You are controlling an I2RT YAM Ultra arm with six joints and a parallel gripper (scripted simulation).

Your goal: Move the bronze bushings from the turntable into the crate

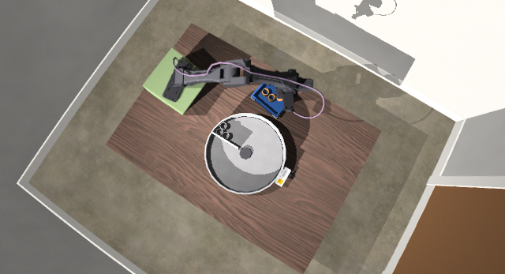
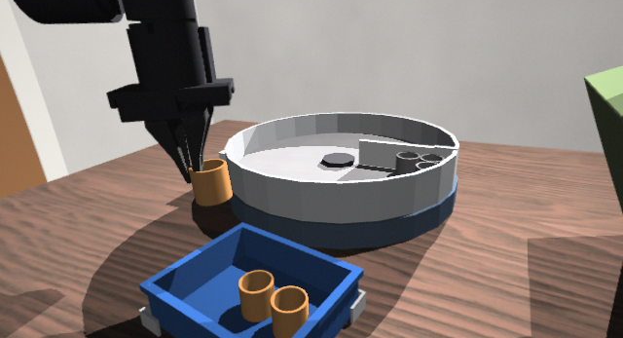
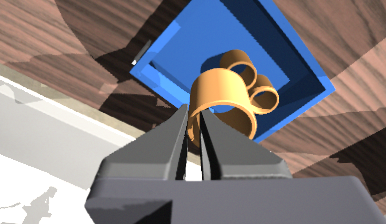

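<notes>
My gripper (image 2: 190, 174) is shut on the wall of a bronze bushing (image 2: 211, 182) and holds it in the air above the blue crate (image 2: 253, 284). The wrist view shows the held bushing (image 3: 221, 100) between my fingers over the crate (image 3: 236, 66). Two bronze bushings (image 2: 273, 295) stand inside the crate; they also show in the overhead view (image 1: 268, 94). The grey turntable (image 2: 341, 168) holds three steel bushings (image 2: 418, 161) in one walled sector; the overhead view shows these steel bushings (image 1: 225, 131) at the turntable's far left.
A green block (image 1: 170, 80) carries the arm's base at the table's far left. A small white and yellow box (image 1: 283, 177) sits against the turntable's rim. The turntable has a dark hub (image 1: 246, 152) at its centre.
</notes>
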